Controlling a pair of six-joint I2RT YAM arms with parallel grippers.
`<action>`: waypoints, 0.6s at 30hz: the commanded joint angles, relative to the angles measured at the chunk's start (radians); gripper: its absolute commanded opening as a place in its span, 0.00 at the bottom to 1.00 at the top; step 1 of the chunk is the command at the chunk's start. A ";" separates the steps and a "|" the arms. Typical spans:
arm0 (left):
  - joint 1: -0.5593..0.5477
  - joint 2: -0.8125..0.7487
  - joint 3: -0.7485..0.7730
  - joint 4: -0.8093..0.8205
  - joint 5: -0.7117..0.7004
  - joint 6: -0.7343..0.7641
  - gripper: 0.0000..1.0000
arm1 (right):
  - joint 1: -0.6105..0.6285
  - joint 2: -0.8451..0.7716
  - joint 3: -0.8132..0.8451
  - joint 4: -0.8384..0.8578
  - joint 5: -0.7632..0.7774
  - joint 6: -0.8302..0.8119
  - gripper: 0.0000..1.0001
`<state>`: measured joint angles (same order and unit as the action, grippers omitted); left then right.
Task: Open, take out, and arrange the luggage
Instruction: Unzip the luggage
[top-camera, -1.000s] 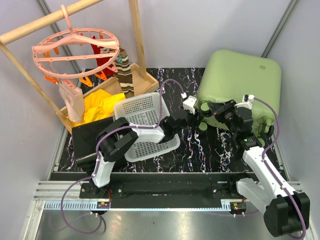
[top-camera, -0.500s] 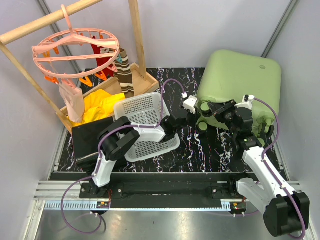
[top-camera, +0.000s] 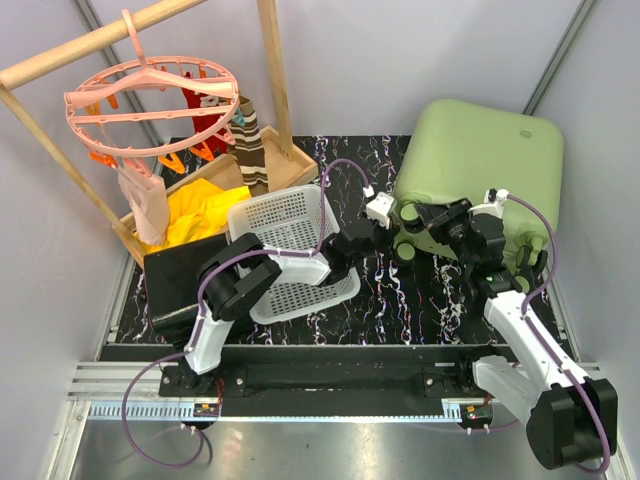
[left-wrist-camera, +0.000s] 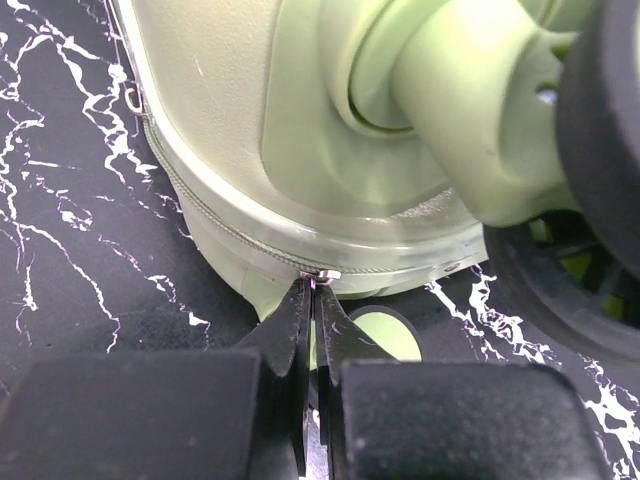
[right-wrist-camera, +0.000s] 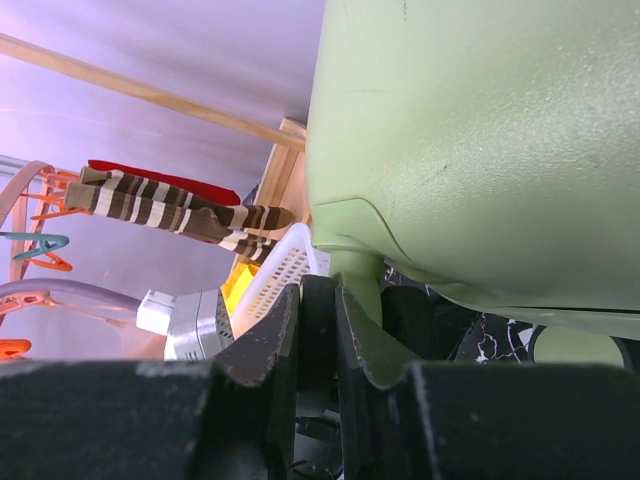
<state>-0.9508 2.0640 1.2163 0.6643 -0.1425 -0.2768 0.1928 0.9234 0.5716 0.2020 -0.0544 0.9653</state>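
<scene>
The light-green luggage (top-camera: 490, 150) lies closed at the back right, its wheeled end toward the middle of the table. My left gripper (top-camera: 393, 228) is at the lower corner of that end. In the left wrist view it (left-wrist-camera: 315, 288) is shut on the small metal zipper pull (left-wrist-camera: 327, 273) on the seam of the luggage (left-wrist-camera: 250, 120). My right gripper (top-camera: 422, 216) is just right of it. In the right wrist view it (right-wrist-camera: 318, 292) is shut on a dark wheel (right-wrist-camera: 320, 330) under the green shell (right-wrist-camera: 480, 130).
A white perforated basket (top-camera: 290, 250) sits left of centre under my left arm, with a black case (top-camera: 175, 275) beside it. Behind them is a wooden rack with yellow cloth (top-camera: 205, 215), a striped sock (top-camera: 247, 145) and a pink round peg hanger (top-camera: 150, 100).
My left gripper has closed from partly open onto the zipper pull. Both arms and the luggage have stayed almost where they were.
</scene>
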 joint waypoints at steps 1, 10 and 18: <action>-0.017 -0.013 -0.026 0.233 0.040 0.028 0.00 | -0.012 0.037 -0.007 0.063 -0.013 0.001 0.10; -0.031 -0.028 -0.113 0.343 0.072 0.064 0.00 | -0.013 0.152 -0.006 0.171 -0.131 0.042 0.04; -0.039 -0.019 -0.118 0.380 0.092 0.067 0.00 | -0.010 0.173 -0.007 0.180 -0.134 0.033 0.02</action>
<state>-0.9443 2.0640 1.1019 0.8871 -0.1474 -0.2138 0.1799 1.0630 0.5716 0.3737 -0.1757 1.0290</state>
